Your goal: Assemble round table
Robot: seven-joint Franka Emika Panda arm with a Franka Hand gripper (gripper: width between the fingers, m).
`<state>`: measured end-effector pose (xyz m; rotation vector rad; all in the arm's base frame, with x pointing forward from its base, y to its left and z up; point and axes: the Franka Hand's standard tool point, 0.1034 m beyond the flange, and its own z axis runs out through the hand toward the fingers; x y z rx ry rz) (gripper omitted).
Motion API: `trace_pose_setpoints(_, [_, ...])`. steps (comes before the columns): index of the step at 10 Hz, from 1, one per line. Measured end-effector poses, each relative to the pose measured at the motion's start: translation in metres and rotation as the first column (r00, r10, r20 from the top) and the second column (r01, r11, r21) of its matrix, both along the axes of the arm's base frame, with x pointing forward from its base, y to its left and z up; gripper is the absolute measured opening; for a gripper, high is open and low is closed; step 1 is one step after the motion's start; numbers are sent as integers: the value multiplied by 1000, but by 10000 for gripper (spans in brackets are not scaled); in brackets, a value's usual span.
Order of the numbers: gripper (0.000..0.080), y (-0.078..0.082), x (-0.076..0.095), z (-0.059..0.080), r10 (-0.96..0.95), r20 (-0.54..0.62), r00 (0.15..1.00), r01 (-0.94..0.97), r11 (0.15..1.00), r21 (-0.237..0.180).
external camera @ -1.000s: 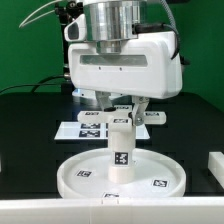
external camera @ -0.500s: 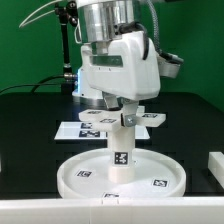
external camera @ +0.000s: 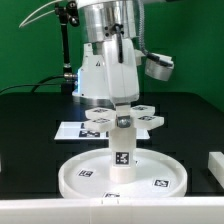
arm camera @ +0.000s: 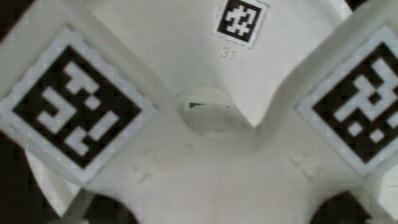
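Observation:
The large rimmed round disc [external camera: 72,180] lies flat on the black table at the front. The short thick cylinder leg [external camera: 121,150] stands upright on its middle. The cross-shaped foot [external camera: 142,112] sits level on top of the leg, its arms carrying square tags. My gripper [external camera: 120,101] comes straight down over the foot's centre and is shut on it. In the wrist view the foot [arm camera: 199,120] fills the picture, with tagged arms spreading from a solid centre. My fingertips show at the bottom, left and right.
The marker board [external camera: 72,130] lies flat behind the disc, partly hidden by the leg and foot. A plain white block [external camera: 215,165] shows at the exterior view's right edge. A black camera stand rises at the back on the exterior view's left.
My hand has turned about its vertical axis, from broadside to narrow side toward the exterior camera. The foot's arms have turned with it. The leg and disc have not moved.

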<state>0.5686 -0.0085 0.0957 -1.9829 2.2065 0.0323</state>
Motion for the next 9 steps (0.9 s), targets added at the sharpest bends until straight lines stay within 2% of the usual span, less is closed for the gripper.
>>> trace_pose_setpoints(1, [449,0,-1,0,-96,7,995,96,995,26])
trace_pose_setpoints(4, [449,0,-1,0,-270,-5,963,270,961,63])
trace_pose_setpoints(6, [449,0,0,0,-357,-20,934,358,931,76])
trace_pose_setpoints(8, [449,1,-1,0,-349,-19,937,350,934,75])
trace_pose_setpoints(9, [610,1,-1,0,-347,-20,938,347,935,76])
